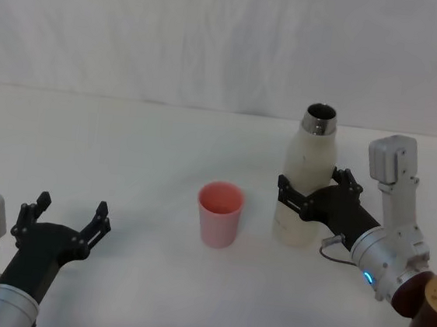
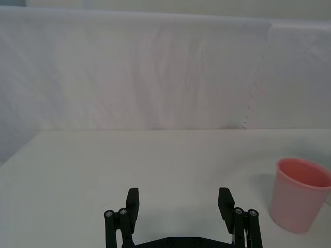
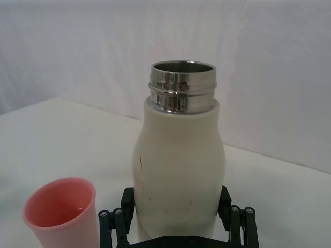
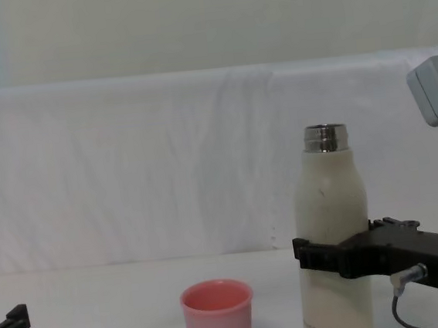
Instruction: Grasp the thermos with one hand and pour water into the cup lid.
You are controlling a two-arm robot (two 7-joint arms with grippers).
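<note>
- The thermos [image 1: 305,184] stands upright on the white table [image 1: 125,161], neck open; the cup lid [image 1: 219,213] stands just beside it, on the robot's left of it.
- Right gripper [image 1: 309,190] is set around the thermos's lower-middle body, one finger on each side; fingers are fully open, not closed on it.
- Thermos is judged rigid, smooth, likely slippery, and heavy if filled; a hold at mid-body, near where the gripper sits, is judged best for tilting.
- Cup lid is judged light and easily tipped.
- Left gripper [image 1: 67,224] is parked near the table's left, fingers spread wide, holding nothing.
</note>
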